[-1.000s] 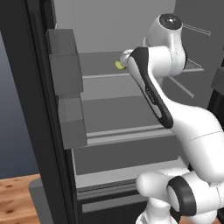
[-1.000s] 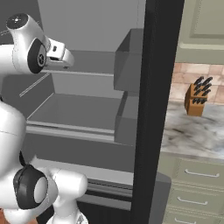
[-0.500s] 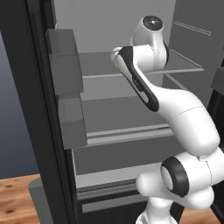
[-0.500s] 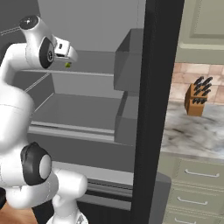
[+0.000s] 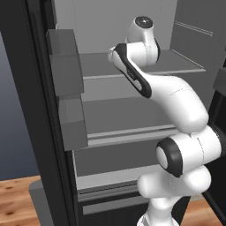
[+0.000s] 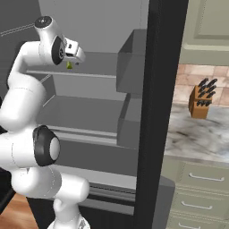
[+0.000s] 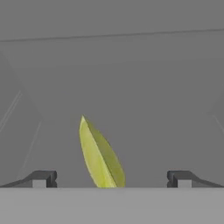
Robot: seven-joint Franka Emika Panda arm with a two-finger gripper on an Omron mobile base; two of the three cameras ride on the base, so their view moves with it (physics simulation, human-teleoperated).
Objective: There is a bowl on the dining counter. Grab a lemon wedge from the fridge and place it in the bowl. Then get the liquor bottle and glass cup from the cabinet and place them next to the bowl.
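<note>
The fridge (image 6: 154, 112) stands open, and my arm reaches in over its upper shelf (image 6: 100, 71). On that shelf lies the lemon wedge (image 6: 69, 65), a small yellow-green sliver directly under my hand. In the hand view the lemon wedge (image 7: 99, 155) stands close up between the two dark fingertips (image 7: 41, 178), a little left of the middle. My gripper (image 7: 111, 179) is open wide around it, with neither fingertip touching it. In the left base view my own arm hides the wedge and the fingers.
Grey door bins (image 5: 66, 66) hang on the left door, and another bin (image 6: 132, 62) on the right door. A lower shelf (image 5: 123, 114) lies below. Beyond the fridge, a knife block (image 6: 201, 100) stands on a marble counter (image 6: 197, 134) above drawers (image 6: 197, 179).
My arm has swung left and further into the fridge. The hand has come down over the lemon wedge, which now lies between the open fingers.
</note>
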